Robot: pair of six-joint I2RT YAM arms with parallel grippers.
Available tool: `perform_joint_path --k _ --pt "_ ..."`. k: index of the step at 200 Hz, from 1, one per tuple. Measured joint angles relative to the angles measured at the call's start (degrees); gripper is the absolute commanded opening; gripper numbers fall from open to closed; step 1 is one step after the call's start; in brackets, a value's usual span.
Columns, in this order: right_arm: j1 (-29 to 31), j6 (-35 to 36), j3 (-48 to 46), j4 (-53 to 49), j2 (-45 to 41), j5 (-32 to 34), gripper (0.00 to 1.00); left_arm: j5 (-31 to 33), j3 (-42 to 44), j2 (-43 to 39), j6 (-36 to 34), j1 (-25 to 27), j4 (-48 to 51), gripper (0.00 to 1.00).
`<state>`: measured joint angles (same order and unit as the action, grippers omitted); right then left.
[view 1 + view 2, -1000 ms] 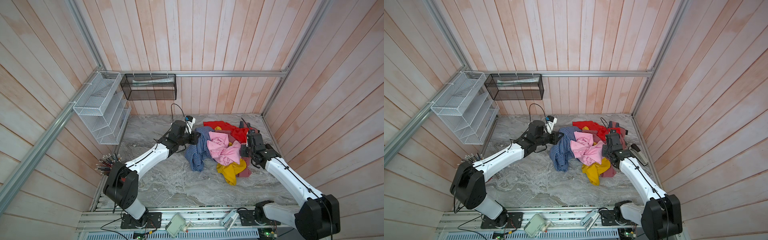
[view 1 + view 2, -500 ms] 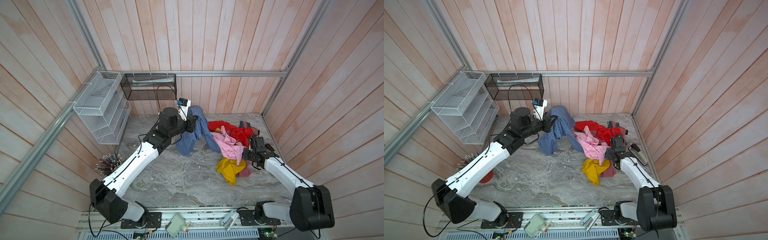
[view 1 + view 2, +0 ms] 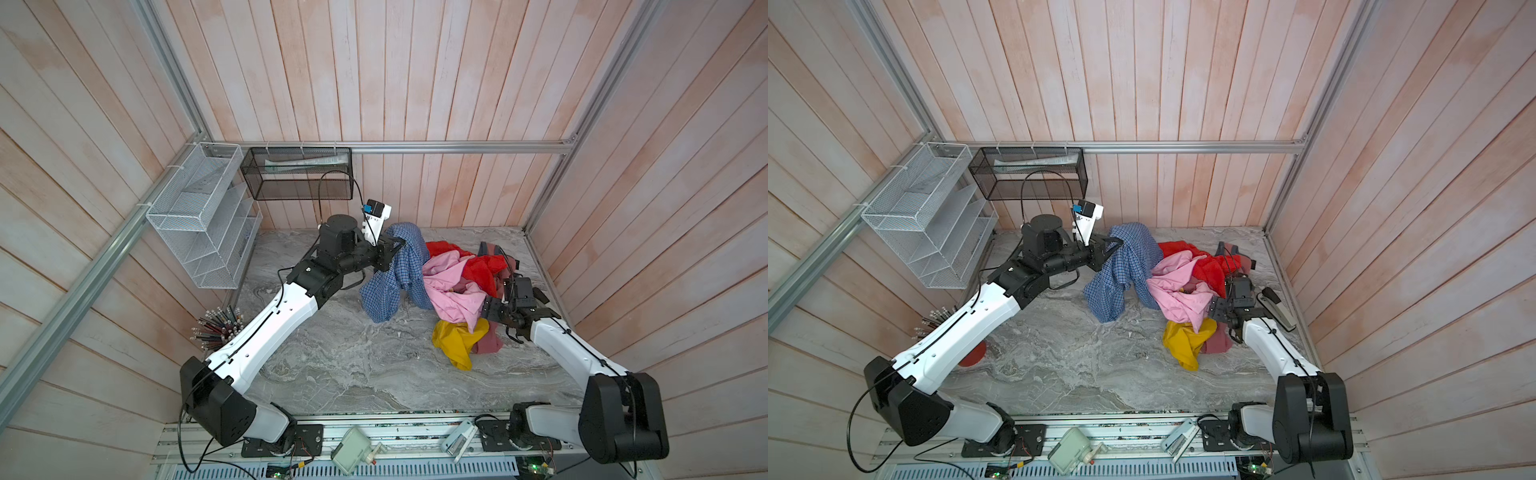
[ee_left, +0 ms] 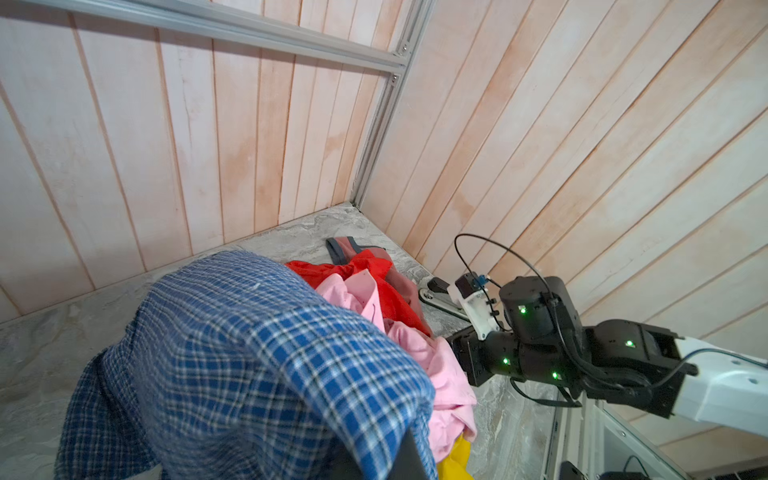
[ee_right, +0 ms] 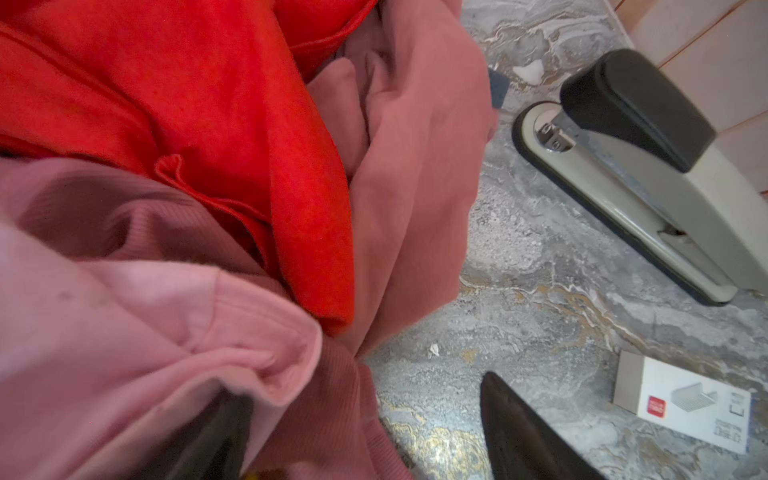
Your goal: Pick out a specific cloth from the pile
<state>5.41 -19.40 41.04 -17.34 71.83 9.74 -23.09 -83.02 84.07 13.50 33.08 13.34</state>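
Much bare tabletop (image 3: 332, 365) beside the pile (image 3: 453, 286)

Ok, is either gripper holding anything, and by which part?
Left gripper holds the shirt by a bunched fold, both ends hanging. Right gripper is open at the pile, holding nothing.

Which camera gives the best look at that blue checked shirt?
A top view: the blue checked shirt shows nearly whole, hanging from the left tool. The left wrist view shows only a close fold of it; the right wrist view shows none.
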Motion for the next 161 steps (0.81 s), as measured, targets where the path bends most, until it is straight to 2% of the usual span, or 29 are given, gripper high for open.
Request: perform_joint_path --k 40,65,99,130,154,161 --pt "0.0 1.07 0.68 1.11 -5.7 -1.73 0.94 -3.63 1.25 4.98 0.81 1.49 -0.87 0.12" --pt "0.0 1.57 2.45 1.03 -7.78 -2.19 0.98 -3.41 2.71 8.41 1.53 1.92 0.07 0.16" --pt "0.0 1.88 4.22 1.05 -9.18 -3.28 0.98 1.05 5.42 11.85 1.64 2.36 4.2 0.29" --pt "0.24 1.88 4.24 1.2 -10.19 -4.24 0.98 5.27 9.77 11.96 1.9 2.62 5.25 0.31" --pt "2.12 2.08 4.48 1.62 -10.43 -4.81 0.98 7.3 12.17 11.87 2.43 2.62 5.4 0.36" --pt "3.23 2.21 4.72 1.66 -10.45 -4.72 0.98 7.89 12.2 11.85 2.58 2.62 5.66 0.41"
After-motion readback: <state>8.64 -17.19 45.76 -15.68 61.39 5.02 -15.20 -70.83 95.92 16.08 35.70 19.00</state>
